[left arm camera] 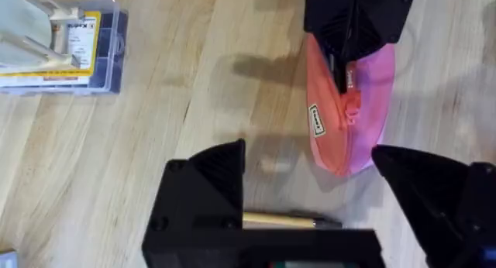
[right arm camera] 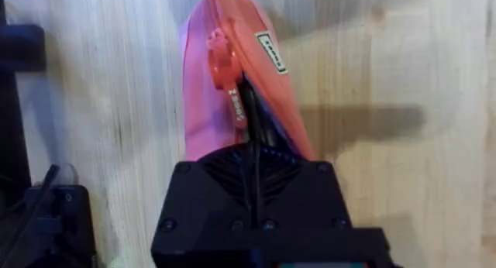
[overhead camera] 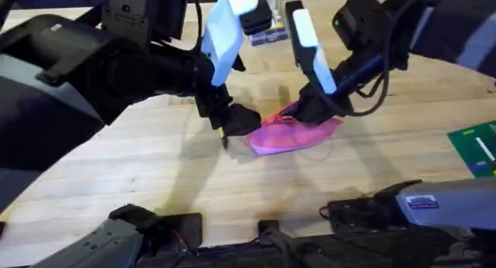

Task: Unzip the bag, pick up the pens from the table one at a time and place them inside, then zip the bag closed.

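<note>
My two arms meet over the table, where the bag lies flat near the middle of the boards. From overhead, my left gripper hangs just beside the pouch's near end, with a yellow pen on the table below it. My left wrist camera shows more: the pen lies crosswise between my spread black fingers, but they do not clamp it. That view also takes in a clear plastic box with a yellow label, well apart from the pouch. My right gripper is at the bag's far end. My right wrist camera shows its fingers closed inside the bag's opening beside the zipper pull, with a small white tag on the pouch.
</note>
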`<state>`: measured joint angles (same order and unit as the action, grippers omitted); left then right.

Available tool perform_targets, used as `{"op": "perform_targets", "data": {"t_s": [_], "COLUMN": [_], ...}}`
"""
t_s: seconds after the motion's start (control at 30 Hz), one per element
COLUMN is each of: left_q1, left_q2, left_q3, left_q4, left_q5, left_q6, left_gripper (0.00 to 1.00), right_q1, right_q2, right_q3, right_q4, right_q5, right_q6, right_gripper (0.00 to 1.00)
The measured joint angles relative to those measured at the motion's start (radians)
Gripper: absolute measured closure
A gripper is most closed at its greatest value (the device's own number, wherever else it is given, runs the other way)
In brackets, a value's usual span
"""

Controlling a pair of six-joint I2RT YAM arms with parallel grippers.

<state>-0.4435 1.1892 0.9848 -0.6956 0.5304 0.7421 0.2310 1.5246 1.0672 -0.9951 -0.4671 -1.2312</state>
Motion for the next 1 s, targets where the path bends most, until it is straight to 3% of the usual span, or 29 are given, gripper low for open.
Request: {"op": "perform_targets", "data": {"t_s": [0.27, 0.33, 0.53, 0.57, 1.0], "left_q1": [0.0, 0.0, 0.0, 0.0, 0.0], "left_q2": [0.0, 0.0, 0.0, 0.0, 0.0], "left_q3": [0.0, 0.0, 0.0, 0.0, 0.0], "left_q4": [0.0, 0.0, 0.0, 0.0, 0.0], "left_q5": [0.0, 0.0, 0.0, 0.0, 0.0], "left_q6": [0.0, 0.0, 0.0, 0.0, 0.0], "left_gripper": [0.007, 0.007, 0.007, 0.007, 0.006], "right_q1": [0.0, 0.0, 0.0, 0.0, 0.0], "right_q2": [0.048, 0.048, 0.048, 0.048, 0.048], "right_q3": [0.0, 0.0, 0.0, 0.0, 0.0], "right_q4": [0.0, 0.0, 0.007, 0.01, 0.017], "right_q5": [0.0, 0.0, 0.004, 0.005, 0.008], "right_q6": [0.0, 0.001, -0.003, -0.006, -0.007], "right_gripper": [0.972, 0.914, 0.086, 0.027, 0.004]}}
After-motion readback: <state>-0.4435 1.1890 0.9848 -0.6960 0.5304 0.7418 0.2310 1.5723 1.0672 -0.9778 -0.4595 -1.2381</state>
